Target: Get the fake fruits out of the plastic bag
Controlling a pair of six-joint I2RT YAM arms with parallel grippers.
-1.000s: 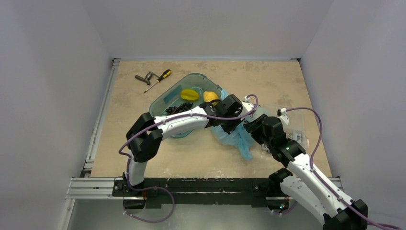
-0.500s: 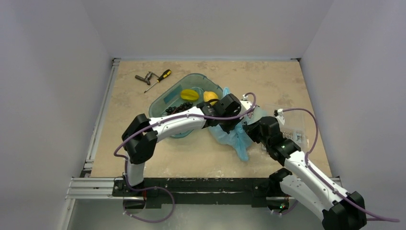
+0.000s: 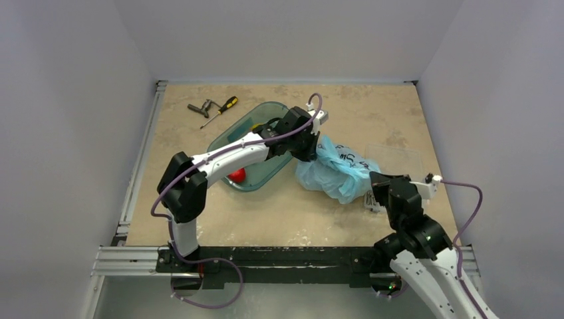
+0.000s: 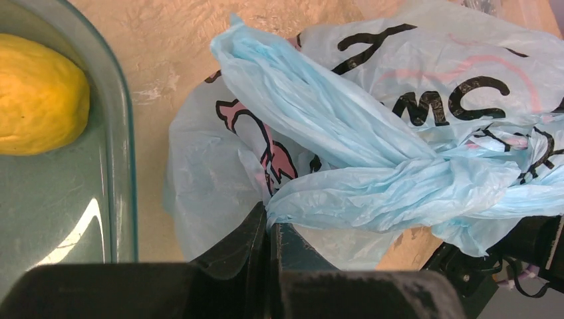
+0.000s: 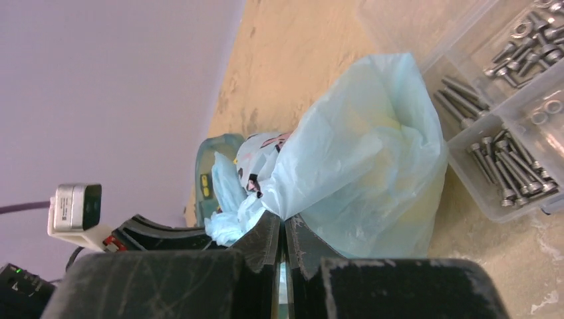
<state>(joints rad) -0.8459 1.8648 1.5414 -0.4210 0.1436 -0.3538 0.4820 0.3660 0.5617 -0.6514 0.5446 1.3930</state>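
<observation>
The light-blue plastic bag (image 3: 338, 170) with its pink-and-white cartoon print lies bulging on the table, stretched between both grippers. My left gripper (image 3: 310, 149) is shut on a pinch of film at the bag's far-left end, beside the tray; the left wrist view shows its jaws (image 4: 271, 214) pressed together on the bag (image 4: 372, 126). My right gripper (image 3: 371, 189) is shut on the bag's near-right end; in its wrist view the fingers (image 5: 284, 224) clamp a fold of the bag (image 5: 362, 159). Fake fruits are in the tray beside the bag.
A teal tray (image 3: 234, 135) sits left of the bag, holding a red fruit (image 3: 236, 175) and a yellow fruit (image 4: 40, 96). A clear box of screws (image 5: 509, 126) stands right of the bag. A screwdriver (image 3: 222, 110) and a metal tool (image 3: 199, 107) lie far left.
My right gripper closed on the bag's near-right end and pulled up and to the right. The left arm swung toward the far side with its end, so the bag now lies stretched out.
</observation>
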